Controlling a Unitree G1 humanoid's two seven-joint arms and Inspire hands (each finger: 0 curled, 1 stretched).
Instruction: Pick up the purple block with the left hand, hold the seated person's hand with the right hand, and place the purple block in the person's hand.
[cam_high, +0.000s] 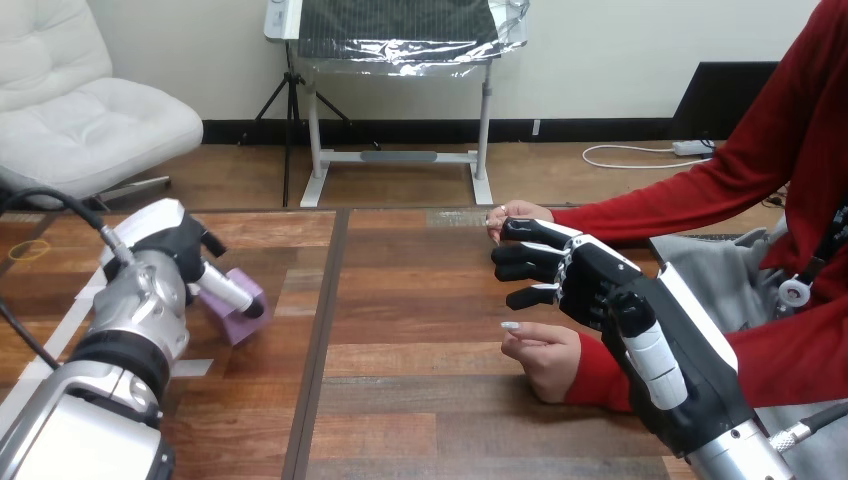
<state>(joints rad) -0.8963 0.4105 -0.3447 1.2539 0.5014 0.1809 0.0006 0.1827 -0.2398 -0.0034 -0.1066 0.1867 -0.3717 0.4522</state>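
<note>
Fingers (528, 262) of right hand (600, 292) seen spread between person's farther hand (520, 213) and person's nearer hand (548, 358), tilted purple block (238, 318) clasped by left hand (172, 252)

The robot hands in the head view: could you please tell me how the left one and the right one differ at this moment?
The left robot hand is curled on the purple block at the left of the table; the right robot hand holds nothing. The left one reaches down to the table; the right one stretches its fingers out beside the person's farther hand, contact unclear. Both are black with white shells.
</note>
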